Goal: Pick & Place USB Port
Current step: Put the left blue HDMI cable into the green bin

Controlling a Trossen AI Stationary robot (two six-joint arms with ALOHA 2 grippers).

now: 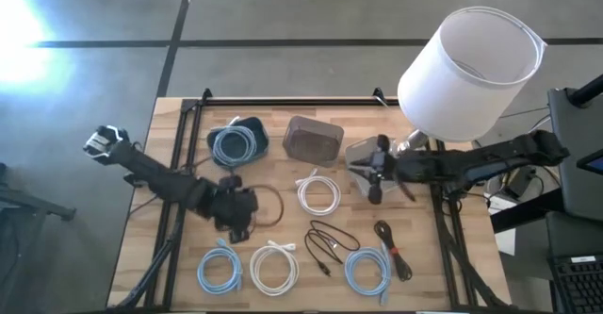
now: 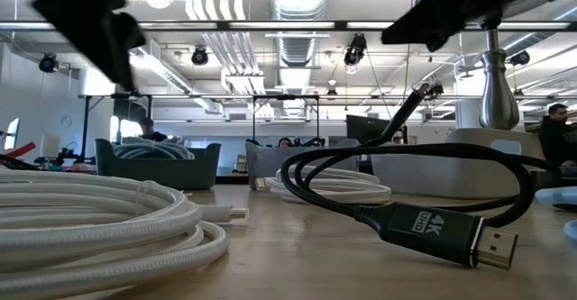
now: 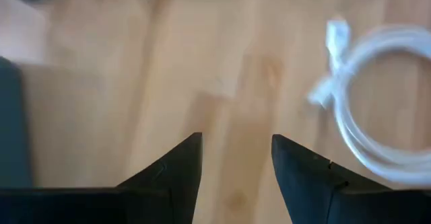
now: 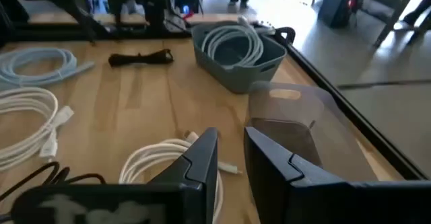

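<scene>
Left hand (image 3: 236,140): my two dark wedge-shaped fingers are spread, with nothing between them. Directly beneath them is the bare pale wood-grain table top (image 3: 222,69). Just past the fingertips and off to one side lies a braided white round-sheathed cable coil (image 3: 377,109), its flat white plug at the near end. It lies loose on the wood, untouched. I cannot tell which cable carries the USB plug; none is in either hand.

Right hand (image 4: 231,133): my fingers are parted by a narrow gap and grip nothing. Just below the tips is a second white cable coil (image 4: 158,160), loosely wound. Beside the tips stands a smoky-brown translucent plastic bin (image 4: 296,120) with rounded corners. Farther ahead is a blue-grey matte plastic bin (image 4: 239,72) holding a coiled pale-blue cable (image 4: 232,39).

Farther from both hands, toward the near table edge, lies a glossy black cable (image 2: 433,228) marked "4K" with a metal-tipped plug.
</scene>
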